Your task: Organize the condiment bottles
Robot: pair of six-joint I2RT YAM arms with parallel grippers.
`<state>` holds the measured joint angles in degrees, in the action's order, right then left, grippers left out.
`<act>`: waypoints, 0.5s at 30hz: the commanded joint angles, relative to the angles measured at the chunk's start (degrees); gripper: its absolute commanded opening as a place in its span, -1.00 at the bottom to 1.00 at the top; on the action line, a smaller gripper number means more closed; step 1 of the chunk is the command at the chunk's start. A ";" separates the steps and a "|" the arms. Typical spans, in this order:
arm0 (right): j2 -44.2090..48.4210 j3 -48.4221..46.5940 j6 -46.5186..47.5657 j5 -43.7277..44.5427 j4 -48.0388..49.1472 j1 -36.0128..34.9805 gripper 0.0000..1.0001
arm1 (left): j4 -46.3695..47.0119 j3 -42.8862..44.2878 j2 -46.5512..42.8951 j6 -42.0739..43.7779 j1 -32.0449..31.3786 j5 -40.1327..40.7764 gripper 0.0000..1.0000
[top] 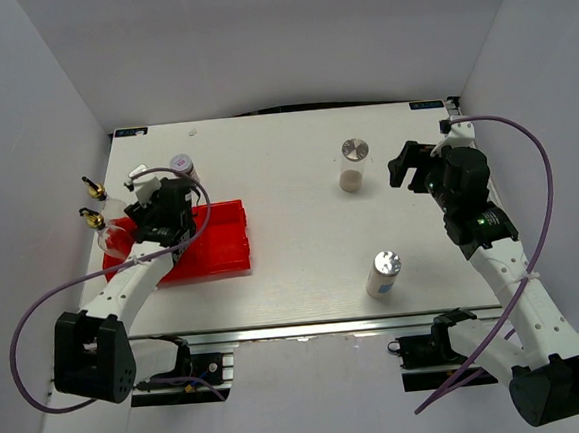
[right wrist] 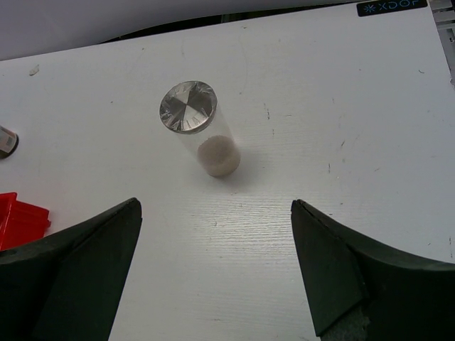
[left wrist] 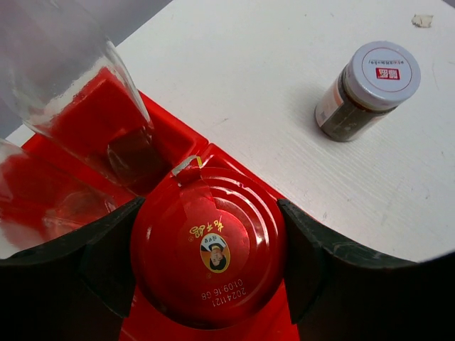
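White desk top (top: 302,246), fenced by pale walls on the left, far and right sides. Toward the near left corner, a red divided tray (top: 226,243), long side along the near edge. At its left end, hard by the left edge of the desk, two clear bottles with gold spouts: far glass bottle (top: 92,188) and near glass bottle (top: 93,220), close together, little room to their left. Just past the tray's far side, upright on the bare desk, a white-lidded dark jar (left wrist: 370,89), near the left claw but apart from it. Right of the tray, a broad stretch of desk up to two silver-lidded shakers: far shaker (top: 354,163) toward the far edge, near shaker (top: 384,274) toward the near edge, well apart from each other and from the right edge. Left claw (top: 162,229) over the tray's left part, narrowed to the width of a cap, black fingers (left wrist: 106,266) pressed on both sides of the red-capped jar (left wrist: 210,238); standing in the tray or lifted off it, cannot tell. Right claw (right wrist: 213,206) spread wide, holding nothing, touching nothing, out toward the far right corner, aimed at the far shaker with a gap of desk between.
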<state>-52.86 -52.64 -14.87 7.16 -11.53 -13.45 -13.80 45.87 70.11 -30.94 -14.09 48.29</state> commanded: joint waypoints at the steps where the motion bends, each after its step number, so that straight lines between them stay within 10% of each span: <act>1: 0.74 0.17 -0.42 1.10 2.56 0.36 0.79 | 10.80 0.01 -0.67 -0.18 0.20 4.27 -0.49; 12: 1.97 0.70 -1.03 2.42 2.83 0.45 0.79 | 13.18 -0.42 3.72 -1.31 0.46 3.39 -0.06; 15: 2.24 0.79 -0.95 2.33 2.83 0.36 0.79 | 16.00 -1.66 4.33 -0.71 0.46 3.21 0.42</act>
<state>-51.99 -52.53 -15.09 8.67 -11.53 -13.45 -5.17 43.90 75.96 -31.16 -13.98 49.56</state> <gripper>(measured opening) 0.895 0.777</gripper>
